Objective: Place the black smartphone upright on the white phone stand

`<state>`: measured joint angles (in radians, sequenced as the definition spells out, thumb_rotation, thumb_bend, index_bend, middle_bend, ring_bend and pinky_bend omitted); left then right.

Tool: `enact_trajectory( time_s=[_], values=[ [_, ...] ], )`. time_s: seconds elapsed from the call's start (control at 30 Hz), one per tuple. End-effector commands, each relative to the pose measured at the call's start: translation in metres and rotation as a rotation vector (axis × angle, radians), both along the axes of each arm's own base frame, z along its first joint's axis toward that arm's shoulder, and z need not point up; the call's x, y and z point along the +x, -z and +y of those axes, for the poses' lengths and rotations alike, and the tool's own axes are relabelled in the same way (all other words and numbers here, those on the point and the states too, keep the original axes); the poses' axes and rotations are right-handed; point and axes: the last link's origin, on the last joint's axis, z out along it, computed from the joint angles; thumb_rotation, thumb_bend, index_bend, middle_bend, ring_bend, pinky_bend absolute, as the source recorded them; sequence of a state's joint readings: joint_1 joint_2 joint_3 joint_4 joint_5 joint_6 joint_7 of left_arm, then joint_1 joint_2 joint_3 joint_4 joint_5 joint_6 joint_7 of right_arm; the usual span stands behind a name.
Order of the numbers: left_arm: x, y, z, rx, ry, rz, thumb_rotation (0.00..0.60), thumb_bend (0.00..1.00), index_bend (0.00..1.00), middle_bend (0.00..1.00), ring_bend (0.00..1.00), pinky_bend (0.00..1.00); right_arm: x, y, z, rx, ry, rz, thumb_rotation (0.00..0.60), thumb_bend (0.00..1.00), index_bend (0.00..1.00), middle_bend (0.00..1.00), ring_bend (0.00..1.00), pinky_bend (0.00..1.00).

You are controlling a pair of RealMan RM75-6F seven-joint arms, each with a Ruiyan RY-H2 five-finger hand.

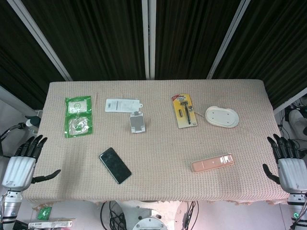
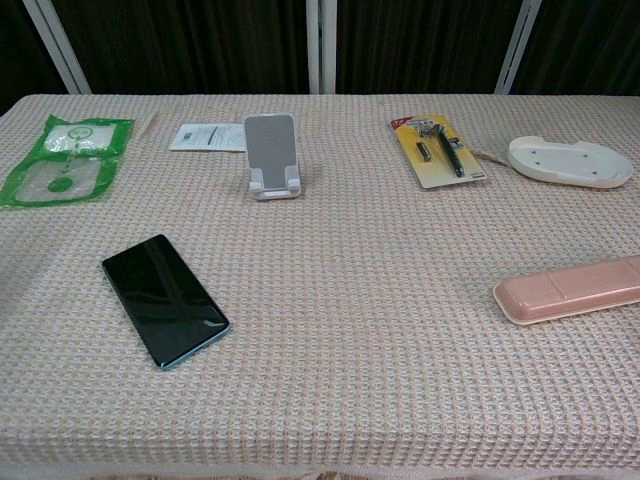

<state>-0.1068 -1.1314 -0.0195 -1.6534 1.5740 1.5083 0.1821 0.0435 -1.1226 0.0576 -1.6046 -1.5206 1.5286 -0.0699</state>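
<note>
Two hands wait off the table's near corners, the left hand (image 1: 21, 163) at about eight o'clock and the right hand (image 1: 288, 160) at about four o'clock, each with fingers spread apart, holding and touching nothing. Between them, nearer the left, the black smartphone (image 2: 165, 299) lies flat and screen-up on the cloth, and a pink case (image 2: 570, 290) lies toward four o'clock. Farther back, at about twelve o'clock from the phone, the white phone stand (image 2: 272, 157) sits upright and unoccupied.
</note>
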Motion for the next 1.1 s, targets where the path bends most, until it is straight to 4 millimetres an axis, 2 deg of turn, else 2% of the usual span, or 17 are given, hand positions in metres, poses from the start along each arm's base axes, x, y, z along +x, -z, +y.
enact_trajectory(
  time_s=[0.03,0.3,0.43,0.63,0.73,0.83,1.0,1.1],
  values=[
    [0.0,0.0,0.001,-0.001,0.0,0.001,0.171,0.05,0.05,0.05,0.05,0.19,0.0,0.0,0.0,0.0,0.0,0.002,0.6,0.23,0.0,0.0,0.0,0.0],
    [0.004,0.003,0.005,-0.022,0.022,0.003,0.187,0.05,0.05,0.05,0.05,0.19,-0.002,-0.005,0.003,-0.02,0.008,0.001,0.6,0.23,0.0,0.0,0.0,0.0],
    [0.01,0.005,0.009,-0.049,0.062,0.027,0.226,0.05,0.05,0.05,0.05,0.2,-0.004,-0.008,0.003,-0.029,0.017,-0.002,0.6,0.23,0.0,0.0,0.0,0.0],
    [0.036,0.011,0.025,-0.134,0.213,0.113,0.301,0.05,0.05,0.05,0.05,0.2,-0.005,-0.011,-0.001,-0.036,0.014,0.01,0.6,0.23,0.0,0.0,0.0,0.0],
    [0.056,0.023,0.036,-0.203,0.313,0.156,0.348,0.05,0.05,0.05,0.05,0.2,-0.006,-0.011,-0.001,-0.034,0.017,0.011,0.6,0.23,0.0,0.0,0.0,0.0],
    [0.077,0.039,0.046,-0.277,0.42,0.195,0.437,0.05,0.05,0.05,0.05,0.2,-0.005,-0.013,0.0,-0.038,0.015,0.014,0.6,0.23,0.0,0.0,0.0,0.0],
    [0.097,0.071,0.062,-0.398,0.543,0.304,0.572,0.05,0.05,0.05,0.05,0.2,-0.004,-0.014,0.002,-0.045,0.006,0.005,0.6,0.23,0.0,0.0,0.0,0.0],
    [0.109,0.088,0.066,-0.46,0.613,0.368,0.599,0.05,0.05,0.05,0.05,0.2,-0.005,-0.014,0.004,-0.045,0.009,0.008,0.6,0.23,0.0,0.0,0.0,0.0]
  ],
)
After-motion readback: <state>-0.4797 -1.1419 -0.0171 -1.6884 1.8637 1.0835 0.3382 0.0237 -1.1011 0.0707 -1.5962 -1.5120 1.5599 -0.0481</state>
